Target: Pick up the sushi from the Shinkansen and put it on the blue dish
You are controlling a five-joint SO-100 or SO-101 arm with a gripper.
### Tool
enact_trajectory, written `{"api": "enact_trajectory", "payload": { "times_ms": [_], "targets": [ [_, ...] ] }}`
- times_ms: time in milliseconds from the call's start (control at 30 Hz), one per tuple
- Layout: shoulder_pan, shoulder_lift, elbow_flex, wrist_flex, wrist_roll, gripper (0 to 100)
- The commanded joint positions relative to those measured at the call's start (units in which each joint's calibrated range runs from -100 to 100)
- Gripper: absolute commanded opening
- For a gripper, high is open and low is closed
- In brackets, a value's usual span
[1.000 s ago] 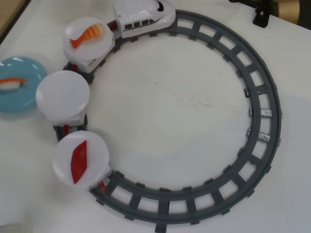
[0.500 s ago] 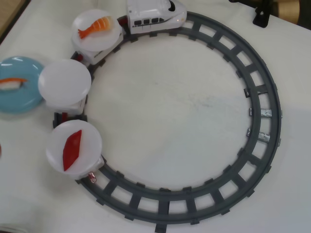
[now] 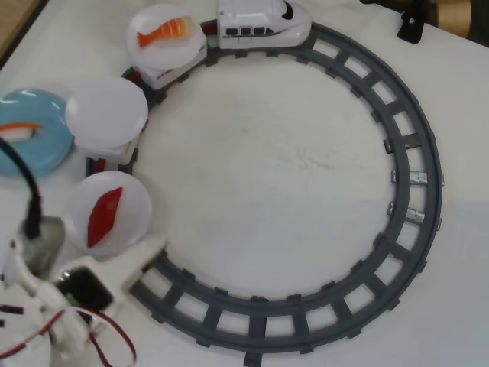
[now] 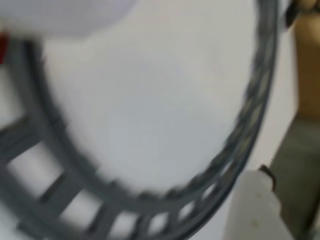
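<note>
The white plastic arm is in at the lower left of the overhead view, and its gripper [image 3: 145, 256] pokes a pale finger [image 3: 141, 258] toward the grey ring of track [image 3: 416, 145]. I cannot tell whether the claw is parted or closed; the blurred wrist view shows only one white fingertip [image 4: 257, 210] over slatted track. Just above the claw sits a round white plate [image 3: 126, 222] carrying a pointed dark-red piece [image 3: 104, 216]. Up beyond it, a bare white plate [image 3: 107, 111], then one with an orange shrimp piece [image 3: 163, 32], then the glossy white Shinkansen [image 3: 263, 24], farthest from the claw. The sushi [image 3: 19, 130], orange over white rice, lies up-left of the claw on the shiny blue dish [image 3: 46, 149], a black cable [image 3: 29, 191] crossing that dish's rim.
</note>
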Motion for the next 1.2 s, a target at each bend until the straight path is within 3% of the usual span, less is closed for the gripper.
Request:
{"api": "enact_trajectory", "payload": {
  "times_ms": [0,200,467,733,1167],
  "targets": [
    [7.7,-3.5,5.2,-1.3,0.3,20],
    [14.1,-10.4,14.8,-1.3,5.4,20],
    [21.3,-20.9,27.6,0.7,6.2,20],
    [21.7,-27.4,33.8,8.5,6.3,20],
    [21.7,-27.5,35.6,9.4,6.2,20]
  ]
}}
